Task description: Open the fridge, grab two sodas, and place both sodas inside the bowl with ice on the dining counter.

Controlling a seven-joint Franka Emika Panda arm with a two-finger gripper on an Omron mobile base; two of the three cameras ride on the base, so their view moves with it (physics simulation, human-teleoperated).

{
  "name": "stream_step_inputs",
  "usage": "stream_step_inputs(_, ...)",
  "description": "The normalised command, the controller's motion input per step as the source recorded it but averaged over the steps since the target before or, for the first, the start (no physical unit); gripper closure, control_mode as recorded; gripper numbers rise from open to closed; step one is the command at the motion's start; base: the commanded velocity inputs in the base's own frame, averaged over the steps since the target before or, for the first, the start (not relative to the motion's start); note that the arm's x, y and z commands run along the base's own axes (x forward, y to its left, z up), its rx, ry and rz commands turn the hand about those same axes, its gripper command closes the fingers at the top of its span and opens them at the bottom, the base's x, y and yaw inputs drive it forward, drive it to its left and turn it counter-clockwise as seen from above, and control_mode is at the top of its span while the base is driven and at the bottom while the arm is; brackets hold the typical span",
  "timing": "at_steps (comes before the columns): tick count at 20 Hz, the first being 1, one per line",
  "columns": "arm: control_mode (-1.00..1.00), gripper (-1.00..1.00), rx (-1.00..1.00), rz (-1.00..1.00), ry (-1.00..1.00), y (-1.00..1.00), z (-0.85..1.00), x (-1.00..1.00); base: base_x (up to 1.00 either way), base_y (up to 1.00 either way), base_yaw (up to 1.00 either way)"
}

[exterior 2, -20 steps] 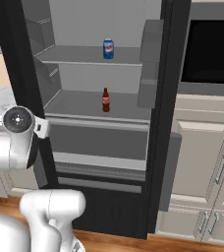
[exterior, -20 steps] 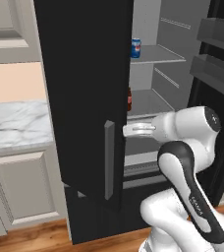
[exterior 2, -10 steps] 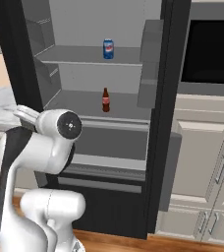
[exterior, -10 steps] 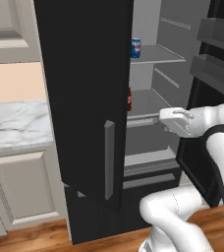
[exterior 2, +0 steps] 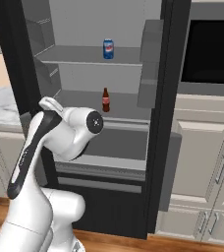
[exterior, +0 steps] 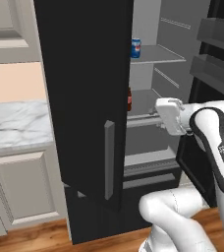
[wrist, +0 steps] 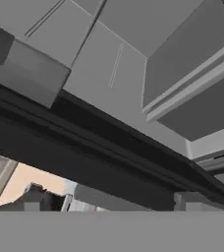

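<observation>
Your gripper [exterior: 159, 118] hangs spread wide and empty at the open fridge [exterior 2: 168, 98]; the upright cola bottle [exterior 2: 105, 100] stands at its 10 o'clock in the left base view, deeper on the middle shelf, the blue can [exterior 2: 108, 49] a shelf higher

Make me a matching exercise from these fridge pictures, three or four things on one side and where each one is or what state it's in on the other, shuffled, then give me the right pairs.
Things
1. blue can
2. cola bottle
3. fridge
4. gripper

Places or states
A. on the middle shelf
B. doors swung open
C. on the upper shelf
D. empty, in front of the shelves

Pairs: 1-C, 2-A, 3-B, 4-D
</observation>
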Motion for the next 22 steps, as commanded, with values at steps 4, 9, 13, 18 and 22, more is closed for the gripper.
stream_step_inputs(4, -1.00, -1.00, 0.08, 0.00, 0.16, 0.16, -0.18, 0.86, 0.00, 0.00, 0.00)
stream_step_inputs(9, -1.00, -1.00, 0.00, 0.00, 0.07, 0.56, -0.14, 0.57, 0.00, 0.00, 0.00)
stream_step_inputs(13, -1.00, -1.00, 0.00, 0.05, 0.02, 0.75, -0.13, 0.20, 0.00, 0.00, 0.00)
stream_step_inputs(18, -1.00, -1.00, 0.00, 0.13, 0.00, 0.91, -0.07, -0.01, 0.00, 0.00, 0.00)
stream_step_inputs(22, -1.00, -1.00, 0.00, 0.16, 0.00, 0.99, -0.02, -0.01, 0.00, 0.00, 0.00)
